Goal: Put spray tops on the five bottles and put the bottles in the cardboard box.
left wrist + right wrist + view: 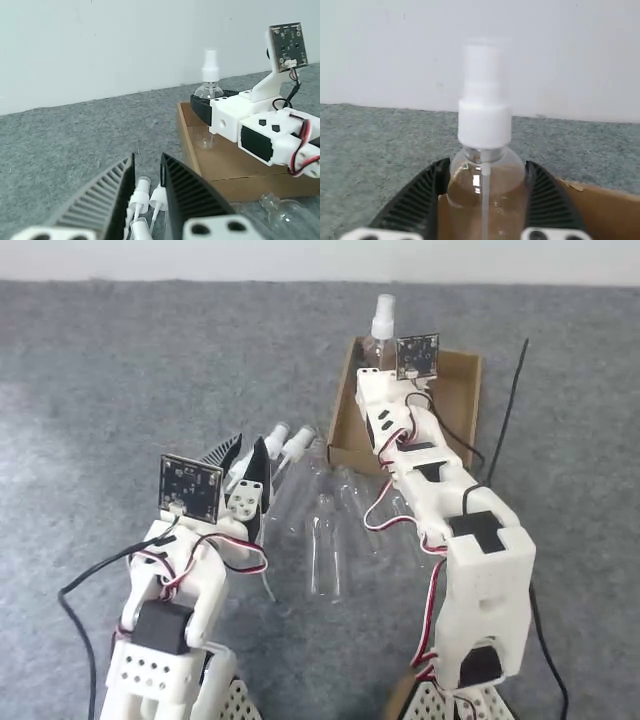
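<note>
A clear bottle [383,332] with a white spray top [484,114] stands upright over the back left corner of the cardboard box [462,400]. My right gripper [487,200] is part open around it, one black jaw on each side of its body. In the left wrist view the same bottle [208,86] rises above the right arm's jaws. Two loose spray tops [288,440] lie on the carpet just beyond my left gripper [250,446], which is nearly shut and holds nothing. They show through its gap [147,160]. Several capless clear bottles [325,540] lie between the arms.
Grey carpet covers the table. The box [220,160] is low and open-topped, with bare floor beside the upright bottle. A black cable [510,410] runs along the box's right side. Free carpet lies to the far left.
</note>
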`<state>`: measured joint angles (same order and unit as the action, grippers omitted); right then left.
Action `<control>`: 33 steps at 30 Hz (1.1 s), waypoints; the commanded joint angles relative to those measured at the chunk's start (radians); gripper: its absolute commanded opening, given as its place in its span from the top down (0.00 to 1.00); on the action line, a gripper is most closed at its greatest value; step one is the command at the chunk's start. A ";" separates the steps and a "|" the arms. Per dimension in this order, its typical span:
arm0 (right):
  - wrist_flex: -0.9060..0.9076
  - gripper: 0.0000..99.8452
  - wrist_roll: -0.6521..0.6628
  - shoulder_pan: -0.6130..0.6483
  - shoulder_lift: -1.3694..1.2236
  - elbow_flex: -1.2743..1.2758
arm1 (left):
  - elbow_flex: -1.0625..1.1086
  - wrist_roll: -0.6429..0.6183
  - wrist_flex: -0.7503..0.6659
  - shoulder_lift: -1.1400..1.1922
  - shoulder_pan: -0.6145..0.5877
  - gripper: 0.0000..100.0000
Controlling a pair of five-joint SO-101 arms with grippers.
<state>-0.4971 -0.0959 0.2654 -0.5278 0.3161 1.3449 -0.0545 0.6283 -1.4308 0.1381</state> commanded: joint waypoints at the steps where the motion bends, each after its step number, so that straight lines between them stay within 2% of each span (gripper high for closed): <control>1: -0.024 0.87 0.084 -0.007 0.027 -0.008 | -0.012 0.008 -0.031 -0.012 -0.008 0.93; 22: -0.016 0.87 0.106 -0.010 0.027 -0.009 | -0.013 0.008 -0.031 -0.012 -0.008 0.93; 28: -0.016 1.00 0.109 -0.015 0.059 -0.008 | -0.013 0.008 -0.031 -0.012 -0.008 0.93; 33: -0.016 0.89 0.110 -0.010 0.081 0.043 | -0.013 0.008 -0.031 -0.012 -0.008 0.93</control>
<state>-0.5002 -0.0008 0.2593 -0.5232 0.3299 1.3449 -0.0545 0.6283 -1.4308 0.1381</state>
